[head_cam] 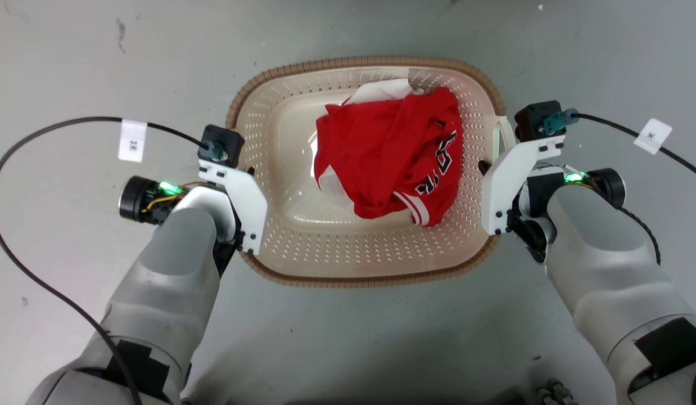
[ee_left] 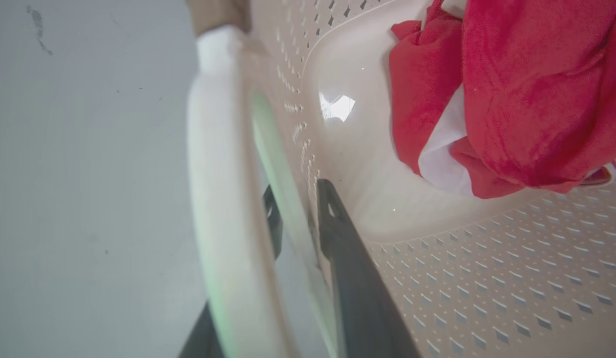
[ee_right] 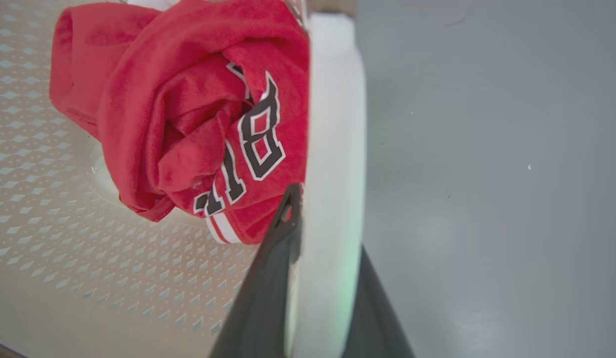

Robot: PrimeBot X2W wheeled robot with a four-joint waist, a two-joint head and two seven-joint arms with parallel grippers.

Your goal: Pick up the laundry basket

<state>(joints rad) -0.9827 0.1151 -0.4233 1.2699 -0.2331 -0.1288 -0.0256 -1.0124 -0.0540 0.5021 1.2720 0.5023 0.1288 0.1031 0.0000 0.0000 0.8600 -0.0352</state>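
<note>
Both jaws clamped astride laundry basket [head_cam: 337, 247] side handles [ee_right: 333, 124], red jersey [head_cam: 393, 152] inside

Light is bright and even, with glare on the laundry basket [ee_left: 338, 164] and its handle [ee_left: 218, 199] blurred.

red jersey [ee_right: 188, 109]: black letters, folded, illegible; left cable tag [head_cam: 132, 140]: "3".

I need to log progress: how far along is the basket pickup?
Done: the approach to the laundry basket. In hand: the grip; the left gripper straddles one white handle, the right gripper straddles the other handle, both look closed. Left: the lift; nothing shows it off the floor.
</note>
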